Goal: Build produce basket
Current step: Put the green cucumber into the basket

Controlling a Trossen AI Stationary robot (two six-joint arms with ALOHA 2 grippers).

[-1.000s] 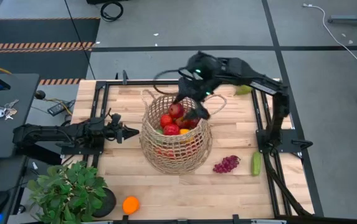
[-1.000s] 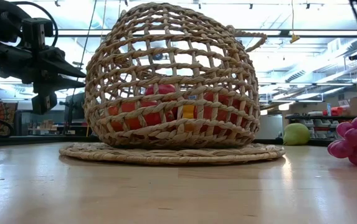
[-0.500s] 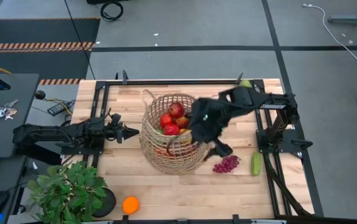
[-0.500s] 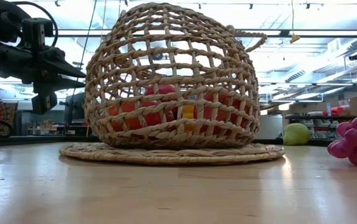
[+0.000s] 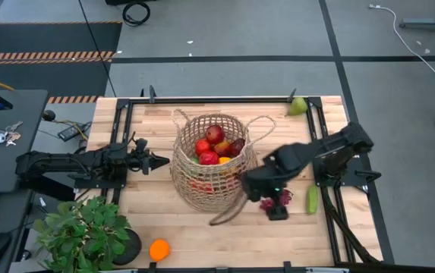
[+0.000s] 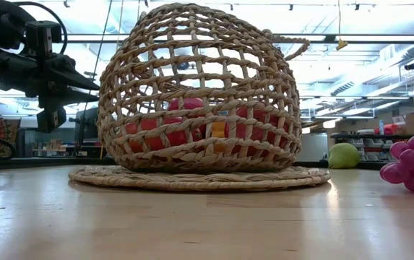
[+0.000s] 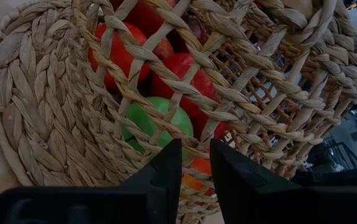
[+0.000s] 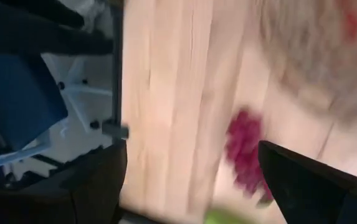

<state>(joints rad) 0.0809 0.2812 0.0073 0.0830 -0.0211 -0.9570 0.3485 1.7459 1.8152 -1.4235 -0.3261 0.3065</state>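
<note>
High view: right hand point(image 5: 273, 208), fingers spread wide and holding nothing, hovers over the grapes point(image 5: 279, 199) near the table's point(image 5: 202, 235) right edge, beside the central basket point(image 5: 211, 163); left hand point(image 5: 155, 161), fingers together, waits just left of the basket

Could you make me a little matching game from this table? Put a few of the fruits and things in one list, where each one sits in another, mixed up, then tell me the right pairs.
Things:
1. orange
2. grapes
3. pear
4. cucumber

Places:
A. far right corner of the table
B. under the right arm's open fingers, beside the basket
C. near edge, next to the potted plant
D. right edge, past the grapes

Pairs: 1-C, 2-B, 3-A, 4-D
</note>
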